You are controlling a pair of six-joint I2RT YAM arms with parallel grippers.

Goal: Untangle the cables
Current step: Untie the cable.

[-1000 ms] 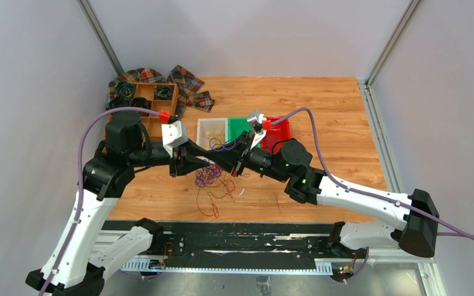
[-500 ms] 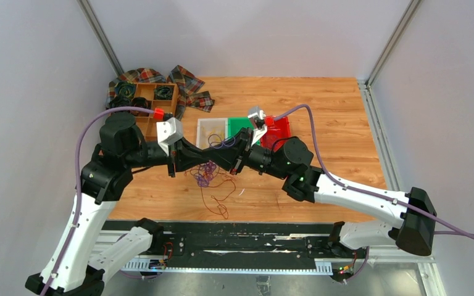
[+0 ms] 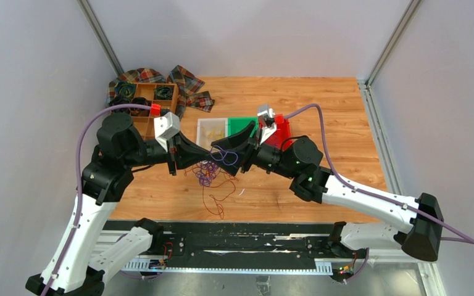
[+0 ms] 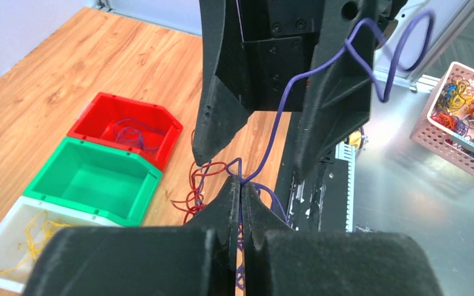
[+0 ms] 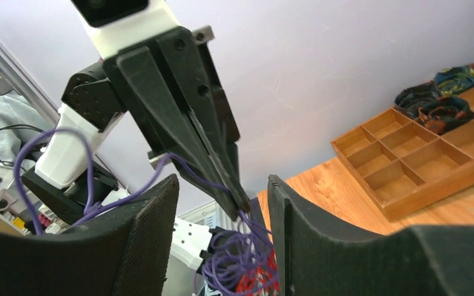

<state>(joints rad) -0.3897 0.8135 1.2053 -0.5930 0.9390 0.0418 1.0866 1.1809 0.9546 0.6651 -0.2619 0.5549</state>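
Observation:
The cables (image 3: 208,176) are a loose clump of purple and dark red wires hanging to the wooden table between the two arms; a red loop (image 3: 217,198) trails toward the near edge. My left gripper (image 3: 212,158) (image 4: 241,185) is shut on a purple wire (image 4: 282,111) that runs up across the right gripper's fingers. My right gripper (image 3: 223,154) (image 5: 223,180) is open, its fingers (image 5: 154,234) standing either side of the left gripper's tip (image 5: 237,203). Purple loops (image 5: 241,262) hang below that tip. Red wires (image 4: 197,185) lie under the left fingers.
A white bin (image 3: 212,131) with yellow wires, a green bin (image 3: 241,125) and a red bin (image 3: 279,131) with a purple wire stand in a row behind the grippers. A wooden compartment tray (image 3: 154,102) with black rolls sits on plaid cloth (image 3: 185,80) at the back left. A pink basket (image 4: 466,117) stands off the table.
My right gripper has opened and let go of the purple wire. My left gripper has shut on it. The right arm rose slightly.

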